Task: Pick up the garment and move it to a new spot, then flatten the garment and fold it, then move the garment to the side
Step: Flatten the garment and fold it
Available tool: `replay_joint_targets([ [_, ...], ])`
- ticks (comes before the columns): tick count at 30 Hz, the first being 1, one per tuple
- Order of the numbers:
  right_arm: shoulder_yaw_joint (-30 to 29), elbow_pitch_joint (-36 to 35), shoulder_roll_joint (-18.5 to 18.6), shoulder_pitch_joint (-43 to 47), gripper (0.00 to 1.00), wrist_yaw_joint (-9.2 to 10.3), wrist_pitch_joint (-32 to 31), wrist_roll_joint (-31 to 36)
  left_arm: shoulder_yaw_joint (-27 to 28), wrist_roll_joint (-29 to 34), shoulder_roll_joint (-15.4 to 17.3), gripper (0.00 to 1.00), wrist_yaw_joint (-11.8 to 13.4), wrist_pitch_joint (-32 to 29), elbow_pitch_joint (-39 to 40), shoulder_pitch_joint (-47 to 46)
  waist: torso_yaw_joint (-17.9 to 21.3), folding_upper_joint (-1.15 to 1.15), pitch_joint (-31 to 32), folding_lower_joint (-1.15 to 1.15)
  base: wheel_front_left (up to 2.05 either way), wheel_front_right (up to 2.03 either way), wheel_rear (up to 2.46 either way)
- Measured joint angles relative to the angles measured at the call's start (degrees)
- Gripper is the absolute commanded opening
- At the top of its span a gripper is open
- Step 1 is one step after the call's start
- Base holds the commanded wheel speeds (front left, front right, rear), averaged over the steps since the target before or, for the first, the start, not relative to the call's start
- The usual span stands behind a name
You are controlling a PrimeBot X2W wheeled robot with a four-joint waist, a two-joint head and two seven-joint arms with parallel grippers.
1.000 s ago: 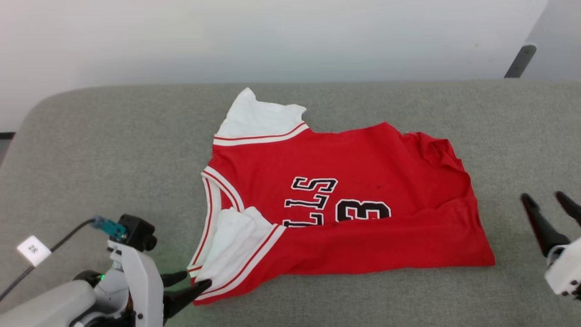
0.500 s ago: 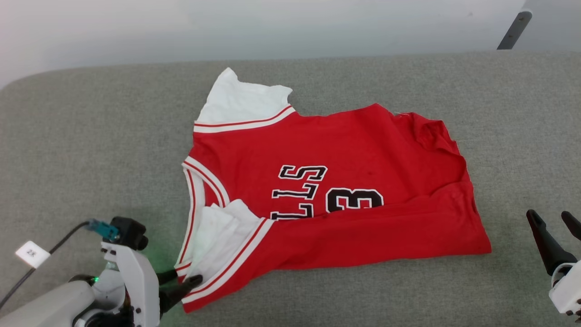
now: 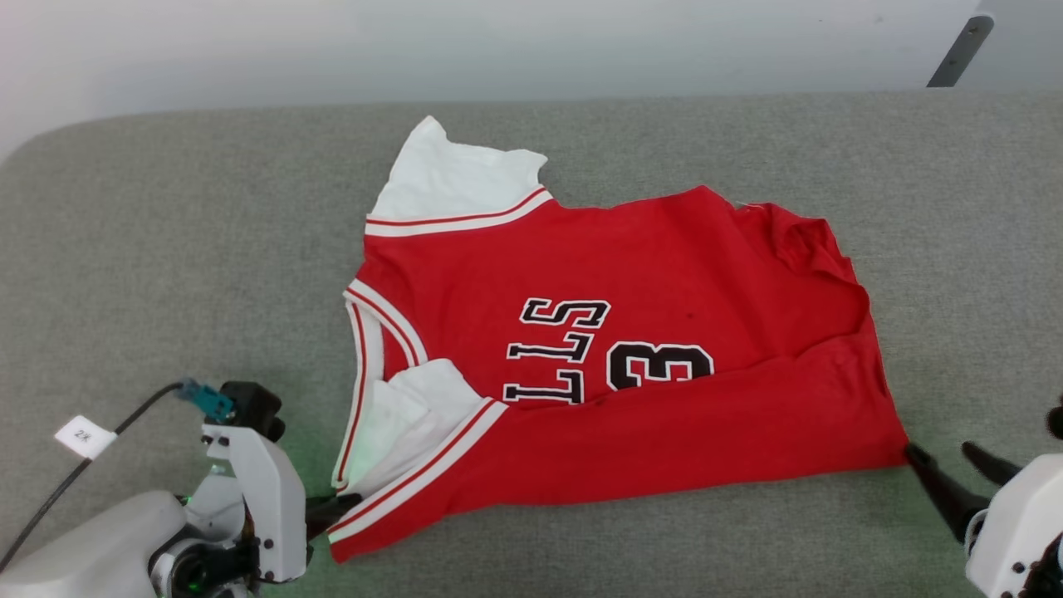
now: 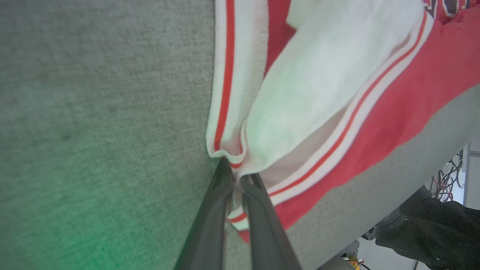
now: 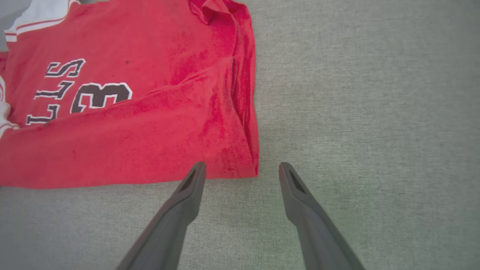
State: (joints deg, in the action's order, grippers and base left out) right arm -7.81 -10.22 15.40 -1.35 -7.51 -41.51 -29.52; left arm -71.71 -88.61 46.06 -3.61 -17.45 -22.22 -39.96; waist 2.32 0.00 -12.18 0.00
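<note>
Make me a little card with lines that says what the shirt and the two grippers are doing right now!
Garment: large red short-sleeved jersey with white sleeves and dark lettering, near edge folded over part of the lettering
Surface: grey fabric cushion
Left gripper: shut on the jersey's striped trim at its near left corner
Right gripper: open, its fingertips above the jersey's near right corner, not gripped
Jersey's position: lying on the cushion
</note>
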Motion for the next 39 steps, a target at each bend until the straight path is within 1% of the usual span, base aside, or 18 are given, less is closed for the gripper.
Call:
replay_joint_targets([
  [4, 0.89, 2.15, -0.31, -0.74, 1.00, 0.00, -3.05, 0.04, -0.11, 0.89, -0.40, 0.00, -0.30, -0.01, 0.23, -0.40, -0.56, 0.00, -0.03, 0.00, 0.00, 0.00, 0.00],
  [9, 2.07, 5.97, 0.20, -4.22, 1.00, 0.00, -4.68, 1.98, -0.19, 2.04, -0.82, 0.00, -0.87, -0.51, 0.73, -1.03, -1.30, 0.00, -0.40, 0.00, 0.00, 0.00, 0.00],
  [18, 3.37, 16.45, 0.47, -9.82, 1.00, 0.00, -6.75, 3.37, -0.01, 2.88, -2.29, 0.00, -1.44, -0.49, 0.58, -1.70, -2.88, 0.00, -1.26, 0.00, 0.00, 0.00, 0.00],
  [19, 3.81, 17.47, 0.68, -10.49, 0.96, 0.00, -6.77, 3.39, -0.01, 2.90, -2.45, 0.00, -1.47, -0.51, 0.47, -1.80, -3.04, 0.00, -1.33, 0.00, 0.00, 0.00, 0.00],
  [20, 4.10, 18.60, 0.85, -11.27, 0.35, 0.00, -7.03, 3.37, 0.00, 2.90, -2.59, 0.00, -1.54, -0.51, 0.32, -1.86, -3.20, 0.00, -1.40, 0.00, 0.00, 0.00, 0.00],
  [21, 4.57, 19.40, 1.07, -11.83, 0.00, 0.00, -7.16, 3.32, 0.04, 2.88, -2.76, 0.00, -1.70, -0.51, 0.16, -1.91, -3.34, 0.00, -1.46, 0.00, 0.00, 0.00, 0.00],
  [24, 5.68, 21.39, 2.43, -13.07, 0.00, 0.01, -7.10, 3.10, 0.11, 2.88, -3.24, 0.00, -1.97, -0.52, -0.35, -2.06, -3.72, 0.00, -1.55, 0.00, 0.00, 0.00, 0.00],
  [26, 6.24, 22.45, 2.52, -13.68, 0.00, 0.01, -6.53, 2.52, 0.13, 2.88, -3.48, 0.00, -2.18, -0.56, -0.67, -2.15, -3.88, 0.00, -1.50, 0.00, 0.00, 0.00, 0.00],
  [31, 7.90, 22.87, 4.03, -13.89, 0.00, 0.04, -6.56, 0.54, 0.22, 2.36, -3.57, 0.00, -2.30, -1.23, -0.81, -2.32, -3.97, 0.00, -0.88, 0.00, 0.00, 0.00, 0.00],
  [34, 8.64, 22.30, 4.88, -13.69, 0.00, 0.03, -7.08, -0.88, 0.24, 2.11, -2.98, 0.00, -2.25, -1.99, -0.14, -2.33, -3.85, 0.00, -0.31, 0.00, 0.00, 0.00, 0.00],
  [39, 9.36, 20.28, 6.60, -12.07, 0.00, 0.03, -8.55, -3.01, 0.03, 1.80, -1.14, 0.00, -1.10, -3.57, 2.57, -2.27, -3.60, 0.00, 0.76, 0.00, 0.00, 0.00, 0.00],
])
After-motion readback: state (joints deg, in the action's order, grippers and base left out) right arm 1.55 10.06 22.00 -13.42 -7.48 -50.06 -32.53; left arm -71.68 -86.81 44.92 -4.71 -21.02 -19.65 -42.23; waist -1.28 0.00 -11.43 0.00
